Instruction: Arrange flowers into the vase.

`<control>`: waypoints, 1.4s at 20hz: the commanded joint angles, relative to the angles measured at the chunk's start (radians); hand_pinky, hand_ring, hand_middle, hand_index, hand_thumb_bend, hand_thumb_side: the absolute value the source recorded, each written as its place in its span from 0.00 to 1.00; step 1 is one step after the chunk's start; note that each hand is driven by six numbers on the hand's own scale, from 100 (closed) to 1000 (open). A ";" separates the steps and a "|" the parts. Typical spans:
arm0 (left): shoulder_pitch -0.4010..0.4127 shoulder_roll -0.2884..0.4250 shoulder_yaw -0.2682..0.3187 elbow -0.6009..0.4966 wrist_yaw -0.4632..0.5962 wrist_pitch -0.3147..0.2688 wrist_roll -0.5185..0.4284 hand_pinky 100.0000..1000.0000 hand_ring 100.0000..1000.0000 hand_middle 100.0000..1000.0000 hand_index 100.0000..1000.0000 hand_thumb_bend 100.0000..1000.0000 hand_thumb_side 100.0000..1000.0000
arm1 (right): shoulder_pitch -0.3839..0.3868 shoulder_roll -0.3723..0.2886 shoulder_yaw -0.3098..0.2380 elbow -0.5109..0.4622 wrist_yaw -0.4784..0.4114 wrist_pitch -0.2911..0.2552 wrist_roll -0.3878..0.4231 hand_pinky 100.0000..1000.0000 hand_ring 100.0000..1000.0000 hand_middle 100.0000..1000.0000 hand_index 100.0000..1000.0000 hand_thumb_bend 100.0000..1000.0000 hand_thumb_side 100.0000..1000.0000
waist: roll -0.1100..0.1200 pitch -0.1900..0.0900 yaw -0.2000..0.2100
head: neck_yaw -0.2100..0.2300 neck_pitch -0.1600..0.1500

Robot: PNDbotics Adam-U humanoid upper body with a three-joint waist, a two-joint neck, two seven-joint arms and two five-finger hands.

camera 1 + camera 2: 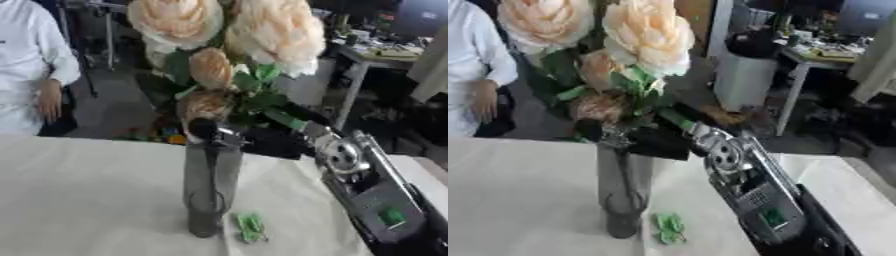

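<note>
1. A tall, narrow, dark glass vase (210, 192) stands upright on the tabletop (87, 200), which is covered in a pale cloth.
2. Peach-coloured flowers (267, 32) with green leaves rise from the top of the vase: two large open blooms high up and smaller buds lower down.
3. The right arm (372, 195) comes in from the lower right, and its right hand (662, 142) sits at the mouth of the vase among the stems; I cannot tell how its fingers are set, as dark shapes and leaves hide them.
4. A small green leaf piece (251, 227) lies on the cloth just beside the base of the vase, on its right.
</note>
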 commanded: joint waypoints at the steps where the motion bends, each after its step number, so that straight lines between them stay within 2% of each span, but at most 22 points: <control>1: -0.016 0.011 -0.002 -0.012 0.002 0.000 -0.004 0.88 0.89 0.85 0.96 0.00 1.00 | -0.008 -0.020 -0.014 -0.027 0.026 -0.002 0.000 0.91 0.98 0.88 1.00 0.77 0.88 | 0.010 -0.014 -0.003 | -0.005 -0.014; 9: -0.014 0.010 -0.002 -0.012 0.002 0.001 -0.004 0.88 0.89 0.85 0.96 0.00 1.00 | 0.000 -0.026 -0.016 -0.029 0.061 -0.007 0.041 0.92 0.98 0.88 1.00 0.78 0.81 | 0.011 -0.013 -0.005 | -0.003 -0.010; 11: -0.013 0.010 -0.001 -0.012 0.002 0.001 -0.003 0.88 0.89 0.85 0.96 0.00 1.00 | -0.001 -0.030 -0.022 -0.024 0.049 -0.006 0.056 0.92 0.98 0.88 1.00 0.77 0.80 | 0.011 -0.013 -0.004 | 0.010 0.010; 14: -0.013 0.009 -0.001 -0.012 0.002 0.001 -0.002 0.88 0.89 0.85 0.96 0.00 1.00 | -0.004 -0.036 -0.029 -0.019 0.031 -0.006 0.065 0.92 0.98 0.88 1.00 0.77 0.80 | 0.011 -0.013 -0.004 | 0.016 0.018; 15: -0.013 0.009 -0.001 -0.012 0.002 0.001 -0.002 0.88 0.89 0.85 0.96 0.00 1.00 | -0.006 -0.038 -0.030 -0.015 0.026 -0.005 0.067 0.92 0.98 0.88 1.00 0.76 0.80 | 0.010 -0.014 -0.003 | 0.029 0.034; 17: -0.013 0.007 -0.002 -0.012 0.002 0.002 -0.003 0.88 0.89 0.85 0.96 0.00 1.00 | -0.018 -0.048 -0.043 0.010 0.005 0.003 0.087 0.92 0.97 0.88 1.00 0.76 0.80 | 0.008 -0.015 -0.001 | 0.074 0.087; 21: -0.013 0.007 -0.002 -0.012 0.002 0.003 -0.004 0.88 0.89 0.85 0.96 0.00 1.00 | -0.030 -0.061 -0.064 0.036 -0.052 0.007 0.104 0.91 0.97 0.88 1.00 0.76 0.80 | 0.006 -0.017 -0.002 | 0.134 0.141; 24: -0.014 0.008 -0.001 -0.012 0.002 0.003 -0.003 0.88 0.89 0.85 0.96 0.00 1.00 | -0.031 -0.068 -0.070 0.042 -0.096 0.011 0.091 0.91 0.97 0.87 1.00 0.76 0.82 | 0.005 -0.017 -0.001 | 0.171 0.161; 28: -0.014 0.007 -0.001 -0.012 0.001 0.003 -0.003 0.88 0.89 0.85 0.96 0.00 1.00 | -0.030 -0.071 -0.072 0.039 -0.144 0.015 0.064 0.91 0.97 0.87 1.00 0.76 0.81 | 0.004 -0.017 0.000 | 0.186 0.165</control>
